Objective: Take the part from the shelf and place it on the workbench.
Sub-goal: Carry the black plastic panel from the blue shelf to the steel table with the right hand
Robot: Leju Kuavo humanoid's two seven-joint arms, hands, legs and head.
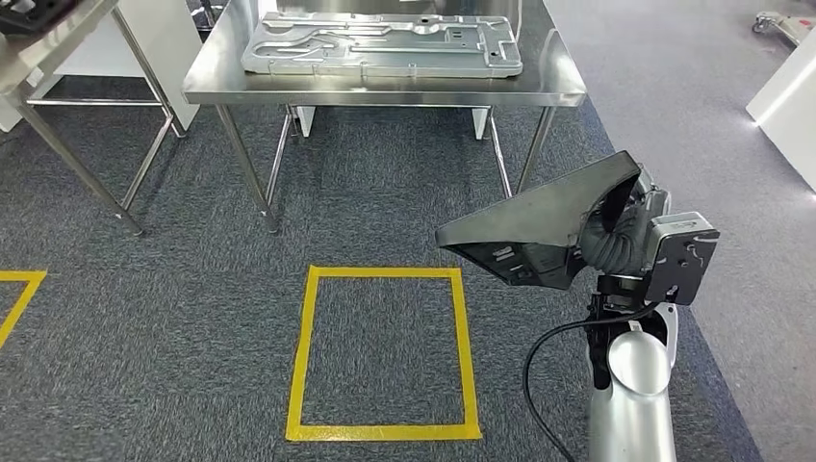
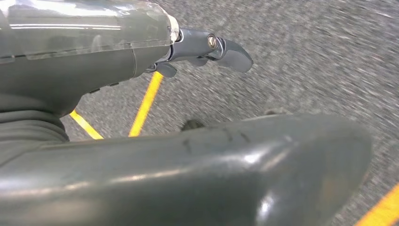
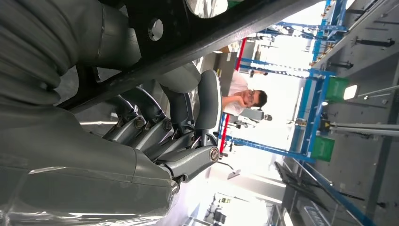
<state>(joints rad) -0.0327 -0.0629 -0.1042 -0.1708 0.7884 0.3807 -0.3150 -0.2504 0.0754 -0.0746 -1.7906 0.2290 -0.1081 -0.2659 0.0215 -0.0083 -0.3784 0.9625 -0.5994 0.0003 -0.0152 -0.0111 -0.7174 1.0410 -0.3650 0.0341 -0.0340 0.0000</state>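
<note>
Head view: the right robot hand [image 1: 616,236] clamped a dark flat part [image 1: 539,226] at four o'clock; the table [image 1: 385,85] at twelve awaited it. Left robot hand [image 2: 207,49] held nothing, fingers apart.

1. The right arm [image 1: 630,404] is a smooth silver tube with a black cable looping beside it.
2. The right hand [image 3: 155,136] has dark grey fingers with round silver screws.
3. The left hand [image 2: 141,52] has a glossy grey cover.

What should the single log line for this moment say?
phase: carrying | right hand: holds dark part | left hand: holds nothing, over carpet | workbench: ahead, metal panel on it
</note>
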